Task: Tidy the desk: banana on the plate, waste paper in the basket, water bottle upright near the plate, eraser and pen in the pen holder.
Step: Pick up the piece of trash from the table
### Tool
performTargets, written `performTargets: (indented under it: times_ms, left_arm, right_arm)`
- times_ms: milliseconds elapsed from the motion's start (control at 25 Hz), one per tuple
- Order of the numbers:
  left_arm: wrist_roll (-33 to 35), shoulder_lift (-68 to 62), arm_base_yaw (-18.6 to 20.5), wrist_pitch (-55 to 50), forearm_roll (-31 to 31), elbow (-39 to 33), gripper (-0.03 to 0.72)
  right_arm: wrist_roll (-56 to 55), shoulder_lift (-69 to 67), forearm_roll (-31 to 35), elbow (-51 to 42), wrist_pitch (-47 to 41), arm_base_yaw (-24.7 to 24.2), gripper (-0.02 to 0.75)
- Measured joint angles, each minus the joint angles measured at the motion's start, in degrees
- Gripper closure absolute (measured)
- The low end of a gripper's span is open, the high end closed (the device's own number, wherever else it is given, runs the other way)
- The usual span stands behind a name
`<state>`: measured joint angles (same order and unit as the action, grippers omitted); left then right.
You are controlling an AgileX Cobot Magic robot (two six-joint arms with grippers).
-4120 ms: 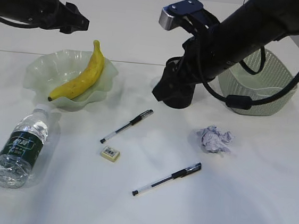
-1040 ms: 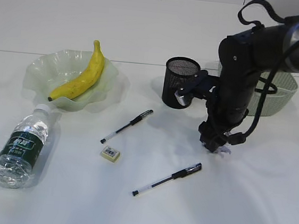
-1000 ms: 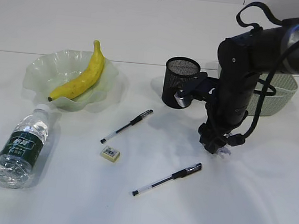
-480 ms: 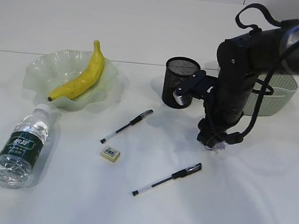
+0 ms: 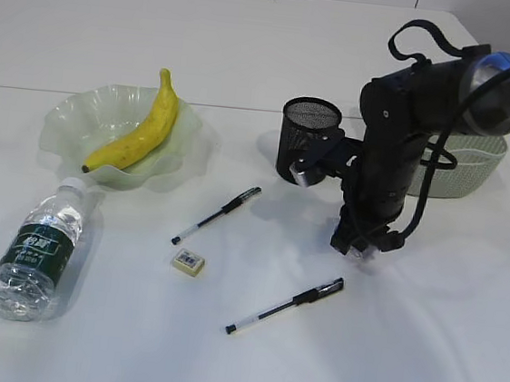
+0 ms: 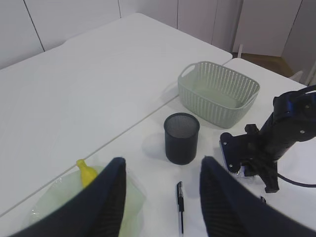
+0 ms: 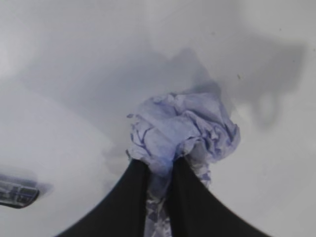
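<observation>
Now: desk (image 5: pixel 458 340) white. Right gripper (image 7: pixel 159 197), jaws pinched on the waste paper (image 7: pixel 182 131), sits right of centre, near side of the basket (image 5: pixel 464 158). Left gripper (image 6: pixel 160 197) hangs high, jaws apart, holding nothing. Banana (image 5: pixel 142 134) lies on the plate (image 5: pixel 71 121); water bottle (image 5: pixel 37 250) lies flat at near left.

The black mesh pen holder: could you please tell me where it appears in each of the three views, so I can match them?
Exterior view: the pen holder stands upright right of centre, just left of the right arm.
Left wrist view: it stands at centre, in front of the basket.
Right wrist view: not in it; only the crumpled paper between the fingers and a pen's end at the lower left edge.
Shared landmark: the green basket, behind and to the right of the holder in both wider views.
</observation>
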<state>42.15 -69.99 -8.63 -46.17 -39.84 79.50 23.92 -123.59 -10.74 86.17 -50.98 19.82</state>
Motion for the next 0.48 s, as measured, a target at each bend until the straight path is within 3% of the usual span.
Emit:
performTargets:
  times_ms: [480]
  left_arm:
    - [0.0,0.1,0.0,0.0,-0.3,0.0,0.347]
  right_arm:
    - [-4.1,-1.5,1.1,12.2,-14.1,0.0,0.682]
